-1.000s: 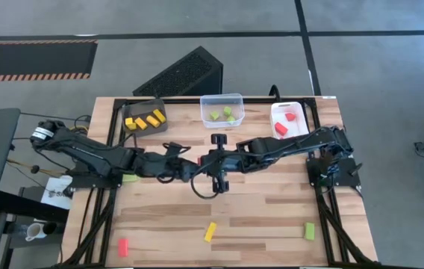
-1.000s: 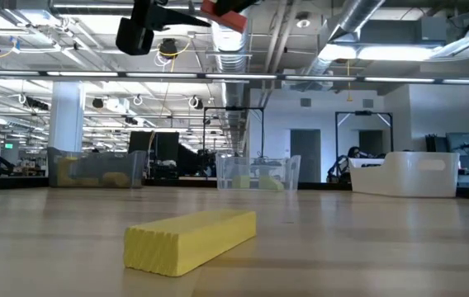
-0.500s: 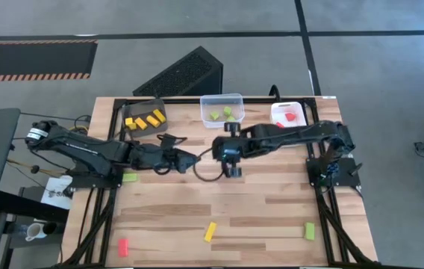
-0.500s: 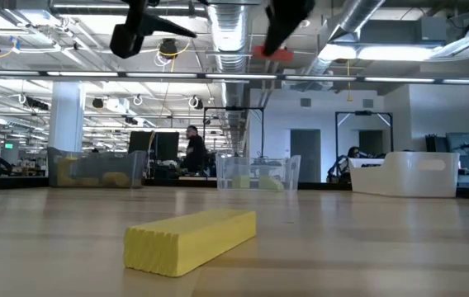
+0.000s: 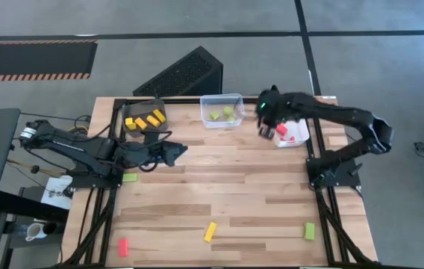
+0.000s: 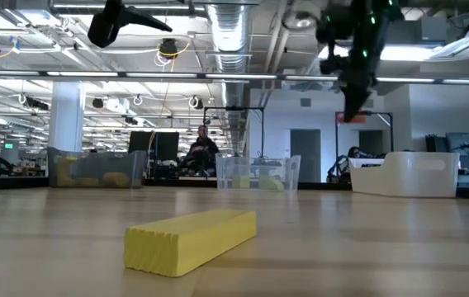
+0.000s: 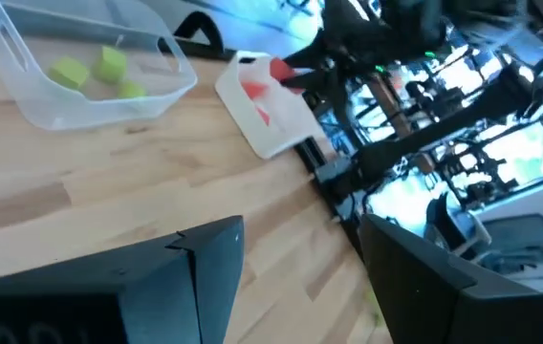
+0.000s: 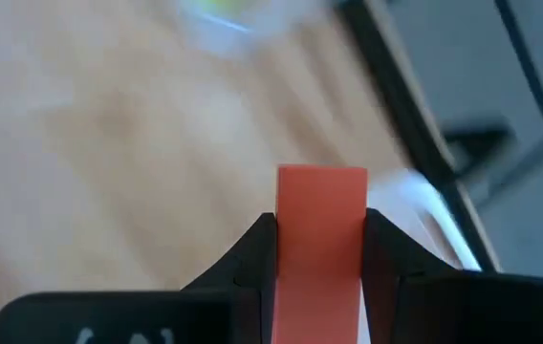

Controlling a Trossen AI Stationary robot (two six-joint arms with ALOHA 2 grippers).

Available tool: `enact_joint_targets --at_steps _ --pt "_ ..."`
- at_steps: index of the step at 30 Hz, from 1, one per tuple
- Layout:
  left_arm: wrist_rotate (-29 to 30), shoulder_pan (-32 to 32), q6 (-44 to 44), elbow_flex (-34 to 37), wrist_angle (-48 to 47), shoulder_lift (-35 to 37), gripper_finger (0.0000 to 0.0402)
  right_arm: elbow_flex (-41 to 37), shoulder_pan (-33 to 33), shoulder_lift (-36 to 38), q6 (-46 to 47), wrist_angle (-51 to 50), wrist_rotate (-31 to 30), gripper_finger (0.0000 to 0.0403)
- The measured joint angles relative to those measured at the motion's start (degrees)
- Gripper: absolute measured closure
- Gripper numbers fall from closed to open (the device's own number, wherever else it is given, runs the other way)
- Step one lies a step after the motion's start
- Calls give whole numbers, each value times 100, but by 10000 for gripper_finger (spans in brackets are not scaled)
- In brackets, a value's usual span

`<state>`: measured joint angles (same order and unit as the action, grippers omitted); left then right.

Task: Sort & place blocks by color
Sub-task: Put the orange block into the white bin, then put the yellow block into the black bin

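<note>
- Overhead, the right pincer point(image 5: 266, 128) hangs at the white bin's point(image 5: 298, 137) nine o'clock edge, pinching a red block point(image 5: 280, 130) that pokes out toward three o'clock; the left pincer point(image 5: 175, 152) waits mid-counter point(image 5: 219, 187), fingers spread and bare.
- Low view: the right pincer point(image 6: 353, 111) points down, the red block point(image 6: 342, 119) a sliver at its tip, above and to eleven o'clock of the white bin point(image 6: 406, 174).
- Right wrist: the red block point(image 8: 321, 250) stands upright, pressed between both fingers point(image 8: 249, 263).
</note>
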<state>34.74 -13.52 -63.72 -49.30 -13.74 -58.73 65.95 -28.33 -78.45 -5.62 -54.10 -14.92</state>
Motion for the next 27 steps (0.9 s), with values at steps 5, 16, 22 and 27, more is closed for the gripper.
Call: enact_joint_targets --at_steps 5,16,22,27 --pt "118 24 -37 2 -28 -49 208 -462 -1379 70 105 55 1 300" --pt "365 22 -149 2 -11 -40 208 -533 -2548 -930 109 136 92 257" --pt "363 16 -174 2 -12 -40 208 -533 -2571 -1231 124 46 220 205" --pt "365 4 -166 2 -11 -40 208 -531 -2599 -1363 108 -15 302 174"
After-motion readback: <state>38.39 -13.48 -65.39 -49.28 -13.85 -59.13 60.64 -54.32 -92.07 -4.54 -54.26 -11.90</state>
